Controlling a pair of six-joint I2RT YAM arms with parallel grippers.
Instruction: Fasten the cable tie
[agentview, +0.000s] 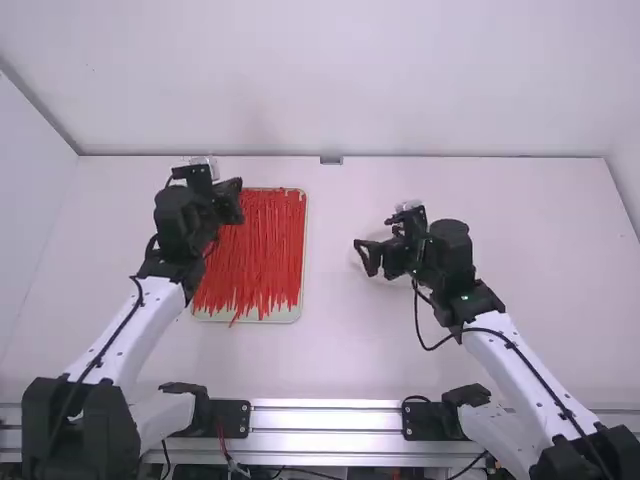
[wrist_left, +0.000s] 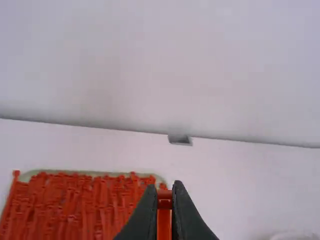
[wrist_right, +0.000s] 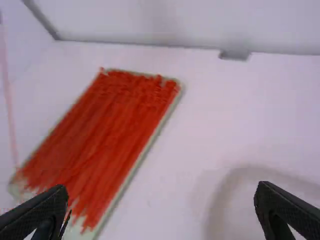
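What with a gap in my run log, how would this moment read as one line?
left gripper: shut on red cable tie, above tray of ties | right gripper: open, empty, over table | tie: not fastened

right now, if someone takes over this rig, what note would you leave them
Left gripper: jaws shut on one red cable tie, above the far end of the tray of spare ties.
Right gripper: jaws open, empty, over a white object on the table to the right of the tray.
Done: one tie gripped.
Left: probably bring the Right gripper to the tie's free end, thread it through the head, pull tight.
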